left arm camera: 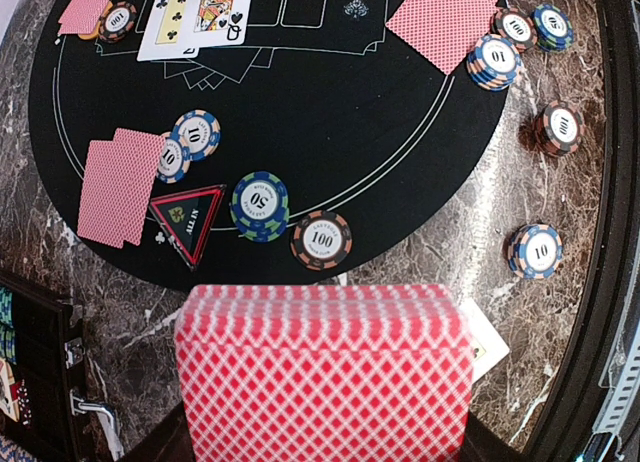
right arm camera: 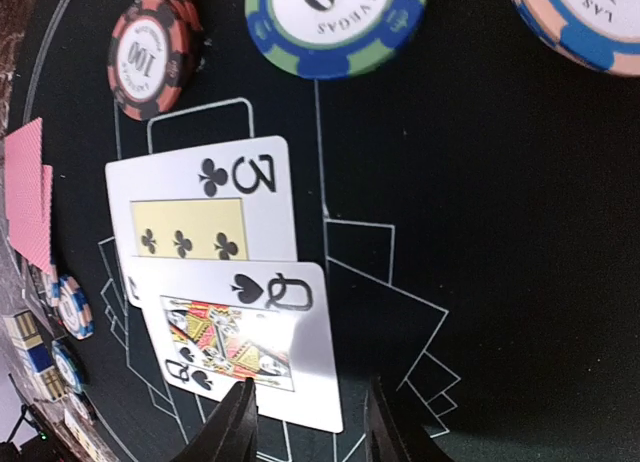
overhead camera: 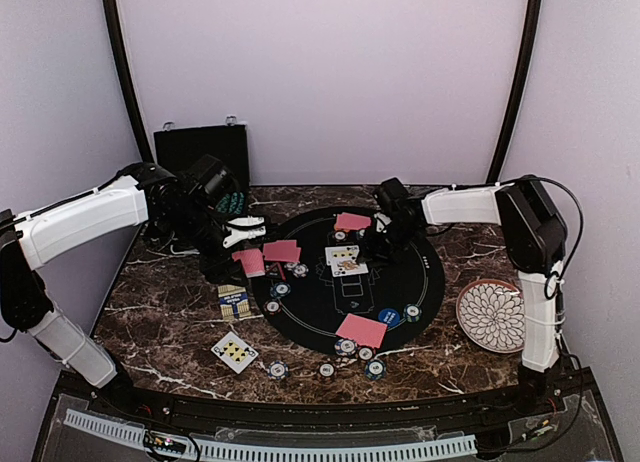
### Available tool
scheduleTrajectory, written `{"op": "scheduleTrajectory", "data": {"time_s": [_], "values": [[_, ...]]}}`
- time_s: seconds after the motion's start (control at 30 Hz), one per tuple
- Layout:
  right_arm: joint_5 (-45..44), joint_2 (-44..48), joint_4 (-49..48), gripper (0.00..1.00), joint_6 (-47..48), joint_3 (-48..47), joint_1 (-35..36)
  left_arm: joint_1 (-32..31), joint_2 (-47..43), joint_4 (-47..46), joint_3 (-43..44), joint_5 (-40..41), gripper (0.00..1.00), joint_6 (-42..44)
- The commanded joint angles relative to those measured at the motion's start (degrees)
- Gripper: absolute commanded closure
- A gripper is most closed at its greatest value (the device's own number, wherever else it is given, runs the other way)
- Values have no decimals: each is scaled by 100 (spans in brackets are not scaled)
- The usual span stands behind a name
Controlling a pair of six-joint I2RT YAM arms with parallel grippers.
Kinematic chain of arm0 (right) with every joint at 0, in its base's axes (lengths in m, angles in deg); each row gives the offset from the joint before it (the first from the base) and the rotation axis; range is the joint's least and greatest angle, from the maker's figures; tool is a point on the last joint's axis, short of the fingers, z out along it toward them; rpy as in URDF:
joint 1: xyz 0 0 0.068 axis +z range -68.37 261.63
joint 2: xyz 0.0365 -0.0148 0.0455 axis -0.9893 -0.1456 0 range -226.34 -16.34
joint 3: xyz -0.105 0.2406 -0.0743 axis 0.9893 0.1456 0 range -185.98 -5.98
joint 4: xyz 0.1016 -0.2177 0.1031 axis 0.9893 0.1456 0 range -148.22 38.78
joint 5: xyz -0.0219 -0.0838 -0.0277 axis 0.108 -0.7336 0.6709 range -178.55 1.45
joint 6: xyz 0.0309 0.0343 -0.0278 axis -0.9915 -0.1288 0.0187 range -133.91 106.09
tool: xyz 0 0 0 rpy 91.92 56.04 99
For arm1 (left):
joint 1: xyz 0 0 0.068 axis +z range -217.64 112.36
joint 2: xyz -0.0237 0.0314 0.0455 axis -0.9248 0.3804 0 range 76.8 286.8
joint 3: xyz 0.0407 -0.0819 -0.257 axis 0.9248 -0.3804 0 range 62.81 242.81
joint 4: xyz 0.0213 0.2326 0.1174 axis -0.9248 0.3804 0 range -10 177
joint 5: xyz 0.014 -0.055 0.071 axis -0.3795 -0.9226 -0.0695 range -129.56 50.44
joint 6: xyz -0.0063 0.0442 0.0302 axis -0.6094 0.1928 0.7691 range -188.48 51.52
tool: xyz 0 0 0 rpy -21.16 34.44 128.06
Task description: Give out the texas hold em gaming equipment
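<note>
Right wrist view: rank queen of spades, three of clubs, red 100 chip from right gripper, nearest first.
1. queen of spades, by the right gripper
2. three of clubs, just beyond
3. red 100 chip, far top left

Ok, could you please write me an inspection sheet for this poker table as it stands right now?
Surface: brown marble table under a round black felt mat.
Job's things: red-backed card pairs face down on the mat; three of clubs and queen of spades face up; edge-striped poker chips scattered; red-edged triangle marker on the mat.
Clutter: white petal-patterned round plate on the right.
Pincers: left pincer shut on the red-backed card deck; right pincer open over the queen.
Cables: black cable loops beside the right arm.
Surroundings: black hard case at the back; lilac walls.
</note>
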Motion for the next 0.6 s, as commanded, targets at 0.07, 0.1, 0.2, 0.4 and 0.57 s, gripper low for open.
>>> {"op": "scheduleTrajectory", "data": {"time_s": [0.07, 0.1, 0.2, 0.4, 0.57], "values": [[547, 81, -733, 64, -248, 376, -17, 21, -117, 79, 153, -98, 100, 14], [597, 52, -775, 64, -264, 398, -17, 21, -113, 79, 151, -104, 100, 13], [682, -4, -854, 64, -317, 435, -4, 26, -122, 88, 145, -94, 100, 8], [780, -50, -887, 65, -404, 376, 68, 23, -129, 82, 139, -92, 100, 4], [547, 222, -659, 67, -386, 340, 71, 22, -133, 88, 132, -97, 100, 6]]}}
